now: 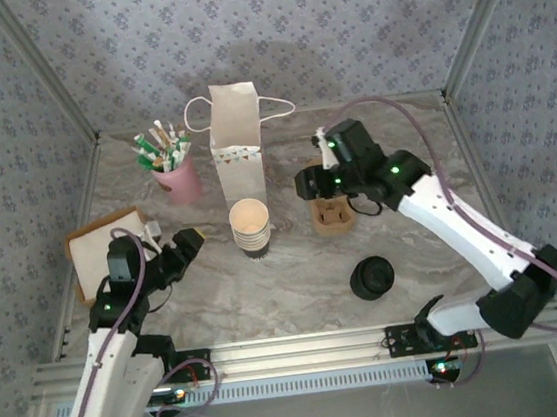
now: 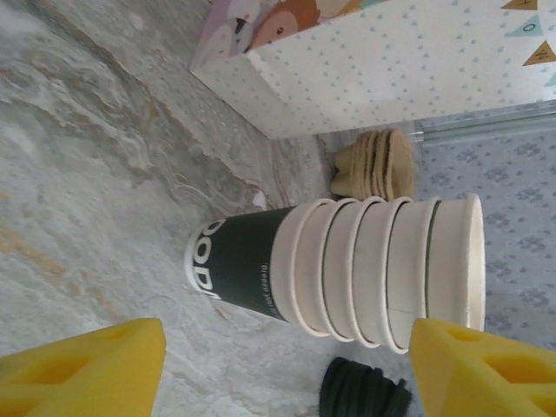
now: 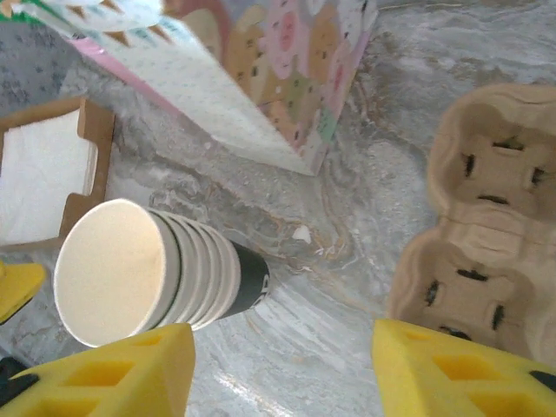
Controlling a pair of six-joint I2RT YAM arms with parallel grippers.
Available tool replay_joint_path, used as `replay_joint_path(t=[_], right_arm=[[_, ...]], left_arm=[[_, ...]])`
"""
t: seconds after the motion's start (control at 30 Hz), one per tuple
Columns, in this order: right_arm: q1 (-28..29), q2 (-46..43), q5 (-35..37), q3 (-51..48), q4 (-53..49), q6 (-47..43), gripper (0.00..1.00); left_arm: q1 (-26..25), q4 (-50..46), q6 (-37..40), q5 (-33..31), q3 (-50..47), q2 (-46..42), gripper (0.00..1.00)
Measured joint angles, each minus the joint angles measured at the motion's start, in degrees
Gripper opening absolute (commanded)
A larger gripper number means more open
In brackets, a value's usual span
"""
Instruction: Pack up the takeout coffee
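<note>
The marble table (image 1: pixel 290 313) is shut in by patterned walls on three sides, with a metal rail (image 1: pixel 304 346) along the edge by the arms' bases. The widest bare stretch lies in front of the paper bag, toward that rail.

The paper bag (image 1: pixel 235 138) stands upright with its handles looping out to either side and is the tallest thing there. Left of the bag and nearer the rail lies a brown box of white napkins (image 1: pixel 102 251). Just in front of the bag stands the stack of paper cups (image 1: pixel 250 227). It is upright on its base, long axis vertical, with the cream mouths up. The cups are all nested together, and only the lowest shows its dark side.

Right-front of the bag sits a cardboard cup carrier (image 1: pixel 333 219), and farther toward the rail a pile of black lids (image 1: pixel 372 278). Just left of the bag, a pink pot (image 1: pixel 180 179) holds sachets.

The left gripper (image 2: pixel 287 334), left-front of the bag, faces the stack's side. Its yellow fingers are spread wider than the cups and touch nothing. The right gripper (image 3: pixel 278 334) hangs right of the bag, beside the carrier — jaws apart and holding nothing, with bare marble below.
</note>
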Motion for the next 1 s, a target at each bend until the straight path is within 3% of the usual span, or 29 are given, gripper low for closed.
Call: replay_joint_path(t=[0.17,0.37,0.6,1.0], right_arm=[[6.51,8.28,4.94,8.57,-6.25,-1.09,0.50],[9.70,16.44,7.32,16.04,-11.34,-1.77,0.47],[12.35,24.28,9.64,24.92,-15.52,-2.62,0.40],[13.31,32.59,13.16,33.31,-21.44,-2.80,0.29]], left_arm=[[0.37,4.76,-0.98,7.69,-1.20,2.86,0.67],[0.50,8.02,-1.27,13.35,-1.57,6.49,0.61],[0.76,10.71,-1.20,16.50,-1.66,8.66,0.52],[0.74,13.77,-0.81,19.87,-1.68,12.83,0.51]])
